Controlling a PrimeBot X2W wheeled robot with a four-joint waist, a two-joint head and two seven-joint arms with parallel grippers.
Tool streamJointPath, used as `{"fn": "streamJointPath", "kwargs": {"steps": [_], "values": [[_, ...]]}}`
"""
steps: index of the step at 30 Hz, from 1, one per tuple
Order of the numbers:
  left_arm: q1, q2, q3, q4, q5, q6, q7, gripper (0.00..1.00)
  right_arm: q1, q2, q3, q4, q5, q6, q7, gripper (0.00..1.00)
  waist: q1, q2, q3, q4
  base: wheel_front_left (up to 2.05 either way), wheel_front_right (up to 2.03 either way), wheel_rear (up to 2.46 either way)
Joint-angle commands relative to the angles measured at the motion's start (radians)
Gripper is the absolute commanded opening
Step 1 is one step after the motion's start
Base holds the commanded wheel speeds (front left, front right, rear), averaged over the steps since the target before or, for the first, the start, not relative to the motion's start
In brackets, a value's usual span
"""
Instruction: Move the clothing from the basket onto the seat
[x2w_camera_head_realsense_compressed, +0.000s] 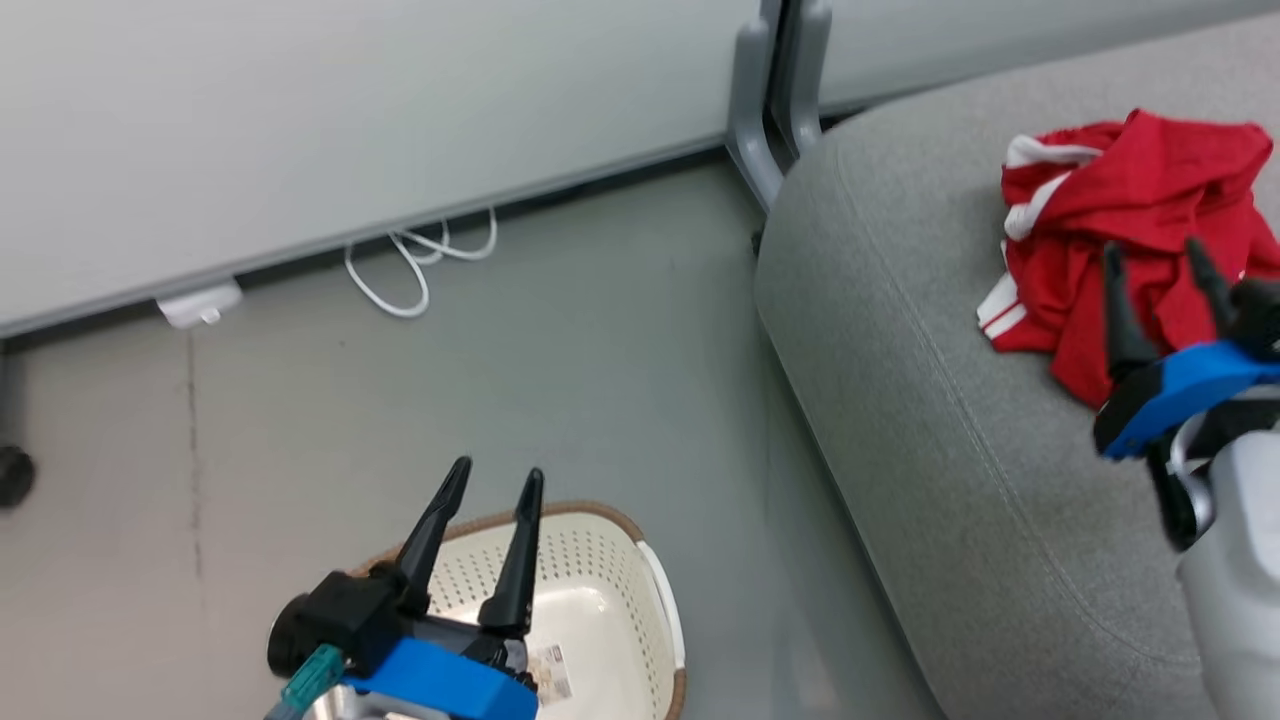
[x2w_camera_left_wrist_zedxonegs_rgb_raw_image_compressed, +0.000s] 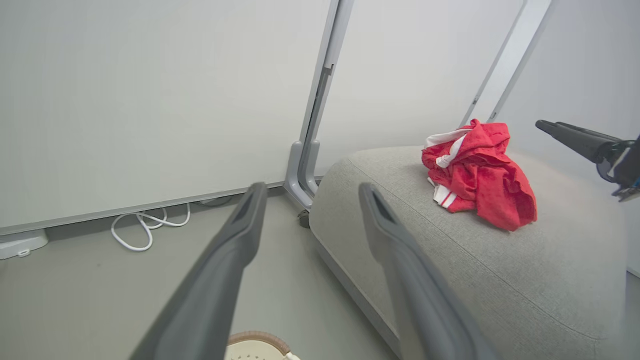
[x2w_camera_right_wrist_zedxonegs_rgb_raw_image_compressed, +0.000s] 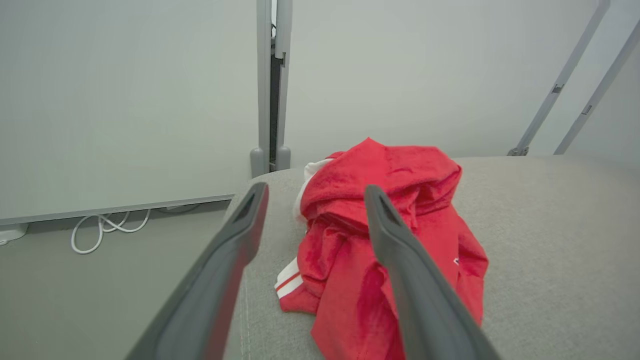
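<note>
The red clothing (x2w_camera_head_realsense_compressed: 1120, 210) with white trim lies in a crumpled heap on the light grey seat (x2w_camera_head_realsense_compressed: 930, 400), also seen as clothing (x2w_camera_left_wrist_zedxonegs_rgb_raw_image_compressed: 477, 175) and clothing (x2w_camera_right_wrist_zedxonegs_rgb_raw_image_compressed: 390, 240) in the wrist views. My right gripper (x2w_camera_head_realsense_compressed: 1160, 265) hovers open just above the heap's near side, holding nothing. The cream basket (x2w_camera_head_realsense_compressed: 600, 600) with a brown rim stands on the floor at the lower left; what shows of its inside holds no garment. Above the basket my left gripper (x2w_camera_head_realsense_compressed: 495, 480) is open and holds nothing. The seat (x2w_camera_left_wrist_zedxonegs_rgb_raw_image_compressed: 500, 280) fills the right of the left wrist view.
A grey panel wall (x2w_camera_head_realsense_compressed: 300, 130) runs along the back, with a grey post foot (x2w_camera_head_realsense_compressed: 765, 130) beside the seat's corner. A white cable (x2w_camera_head_realsense_compressed: 415, 260) and a small white box (x2w_camera_head_realsense_compressed: 200, 305) lie on the grey floor by the wall. A dark caster (x2w_camera_head_realsense_compressed: 15, 475) sits at far left.
</note>
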Motion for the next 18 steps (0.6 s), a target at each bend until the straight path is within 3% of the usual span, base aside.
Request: {"fn": "streamJointPath", "kwargs": {"steps": [1, 8, 18], "values": [[0.02, -0.006, 0.018, 0.004, 0.005, -0.002, -0.003, 1.0, 0.042, 0.004, 0.022, -0.029, 0.012, 0.0, -0.001, 1.0, 0.0003, -0.0001, -0.079, 0.038, 0.0, 0.0, 0.0], [0.107, -0.038, 0.099, 0.01, 0.026, -0.002, -0.003, 1.0, 0.231, 0.033, 0.128, -0.236, 0.077, 0.0, 0.068, 1.0, 0.0003, -0.0001, -0.156, 0.091, 0.0, 0.0, 0.0], [0.179, -0.062, 0.224, 0.022, 0.048, -0.002, -0.003, 1.0, 0.451, 0.086, 0.128, -0.483, 0.077, 0.0, 0.14, 1.0, 0.0003, -0.0001, -0.199, 0.181, 0.0, 0.0, 0.0]]}}
